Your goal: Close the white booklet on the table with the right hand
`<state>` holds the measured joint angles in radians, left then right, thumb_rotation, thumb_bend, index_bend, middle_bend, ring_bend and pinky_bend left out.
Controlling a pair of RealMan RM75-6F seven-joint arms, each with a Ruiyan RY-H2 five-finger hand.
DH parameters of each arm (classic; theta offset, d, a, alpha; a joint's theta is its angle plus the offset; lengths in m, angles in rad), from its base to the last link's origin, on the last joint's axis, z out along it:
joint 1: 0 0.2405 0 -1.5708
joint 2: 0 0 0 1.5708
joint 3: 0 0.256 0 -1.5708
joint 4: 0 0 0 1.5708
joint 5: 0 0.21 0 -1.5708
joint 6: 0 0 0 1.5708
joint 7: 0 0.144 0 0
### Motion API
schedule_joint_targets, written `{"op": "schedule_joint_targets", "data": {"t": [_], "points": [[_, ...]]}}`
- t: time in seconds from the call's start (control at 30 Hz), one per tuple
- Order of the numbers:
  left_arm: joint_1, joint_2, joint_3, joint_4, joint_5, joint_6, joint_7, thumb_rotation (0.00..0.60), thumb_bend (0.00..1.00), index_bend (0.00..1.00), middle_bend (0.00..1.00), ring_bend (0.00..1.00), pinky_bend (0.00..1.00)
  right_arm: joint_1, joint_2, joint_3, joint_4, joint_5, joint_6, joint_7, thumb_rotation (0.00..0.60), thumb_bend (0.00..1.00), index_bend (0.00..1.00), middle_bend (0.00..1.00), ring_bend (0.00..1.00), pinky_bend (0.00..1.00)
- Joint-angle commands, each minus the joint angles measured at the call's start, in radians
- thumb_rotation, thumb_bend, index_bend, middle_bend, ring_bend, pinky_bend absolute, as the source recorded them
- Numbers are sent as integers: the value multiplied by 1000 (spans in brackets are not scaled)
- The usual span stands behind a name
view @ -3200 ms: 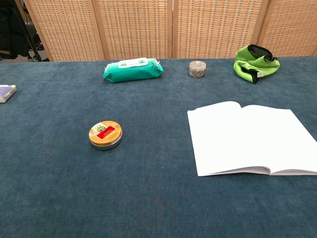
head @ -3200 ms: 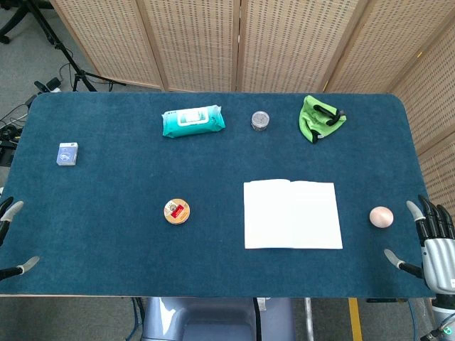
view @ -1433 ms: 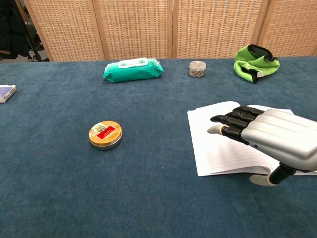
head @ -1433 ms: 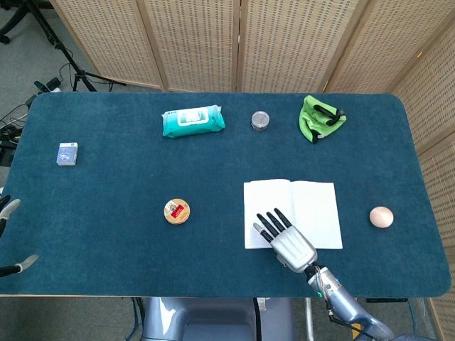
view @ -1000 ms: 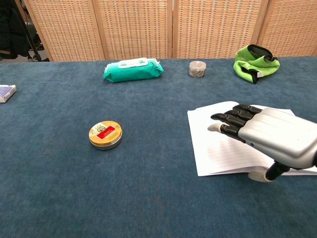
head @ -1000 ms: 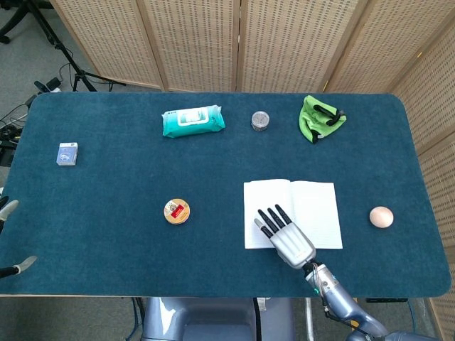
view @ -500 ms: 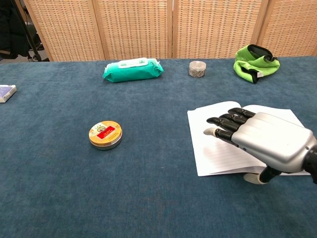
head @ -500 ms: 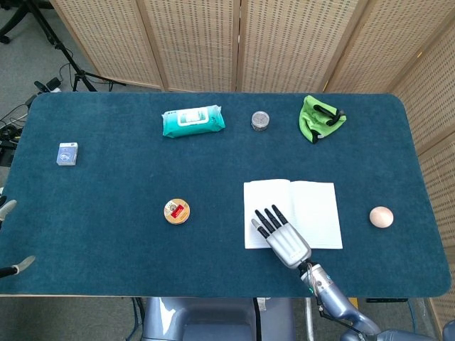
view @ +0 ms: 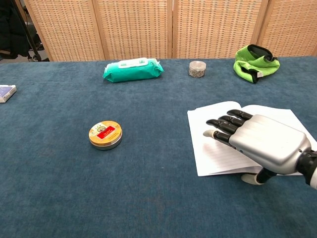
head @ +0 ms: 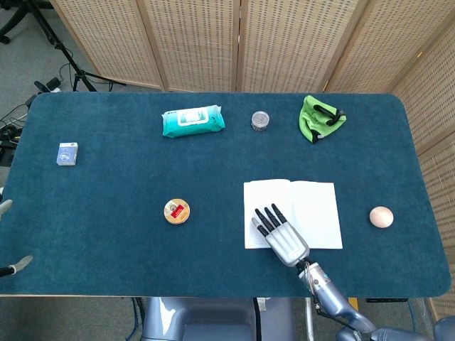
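The white booklet (head: pixel 313 204) lies open and flat on the blue table, right of centre; in the chest view its lined left page (view: pixel 204 157) and plain right page show. My right hand (head: pixel 281 235) hovers palm down over the booklet's near left corner, fingers stretched out and apart, holding nothing. Seen from the chest camera, the right hand (view: pixel 257 141) covers the middle of the booklet, and its thumb sits at the near edge of the pages. Only two fingertips of my left hand (head: pixel 17 264) show at the table's near left edge, spread apart.
A round orange tin (head: pixel 176 211) sits left of the booklet. Along the far side are a teal wipes pack (head: pixel 193 121), a small jar (head: pixel 260 120) and a green cloth (head: pixel 320 118). A pink ball (head: pixel 381 217) lies right of the booklet, a blue box (head: pixel 67 153) far left.
The right hand came in from the table's right edge over the booklet, then crept slightly left and toward the near edge. The booklet has not moved.
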<state>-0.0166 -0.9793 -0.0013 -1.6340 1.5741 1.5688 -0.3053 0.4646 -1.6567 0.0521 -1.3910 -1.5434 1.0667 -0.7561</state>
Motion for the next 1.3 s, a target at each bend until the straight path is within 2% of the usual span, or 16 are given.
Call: {"op": "schedule_joint_targets", "data": {"t": [0.03,0.2,0.27,0.33,0.4,0.6,0.77,1.13,1.2,1.3], "points": [[0,0,0,0,1,0,1,600,0,0,0,0,0,3,-7,0,9,4,4,-7,600,258,0,0,0,0],[1,0,0,0,1,2,-2,600,0,0,0,0,0,6,-20,0,26,14,5,-22,600,274,0,0,0,0],[2,1,0,1,1,3,-5,600,0,0,0,0,0,8,-26,-1,31,17,8,-24,600,354,0,0,0,0],[3,2,0,2,2,5,-10,600,0,0,0,0,0,9,-29,-1,34,16,13,-25,600,505,0,0,0,0],[5,3,0,3,2,9,-16,600,0,0,0,0,0,9,-31,1,34,17,19,-23,600,604,0,0,0,0],[7,6,1,10,5,13,-33,600,0,0,0,0,0,10,-30,4,26,21,33,-15,600,761,0,0,0,0],[7,6,1,12,6,13,-36,600,0,0,0,0,0,10,-22,7,6,23,47,-1,600,825,0,0,0,0],[7,6,2,10,7,12,-35,600,0,0,0,0,0,6,-14,18,-2,61,59,45,600,827,0,0,0,0],[7,7,2,10,7,11,-37,600,0,0,0,0,0,-1,-14,25,-8,82,61,82,600,832,0,0,0,0],[7,9,4,11,11,11,-43,600,0,0,0,0,0,-26,-3,58,-50,156,61,216,600,853,0,0,0,0]]}}
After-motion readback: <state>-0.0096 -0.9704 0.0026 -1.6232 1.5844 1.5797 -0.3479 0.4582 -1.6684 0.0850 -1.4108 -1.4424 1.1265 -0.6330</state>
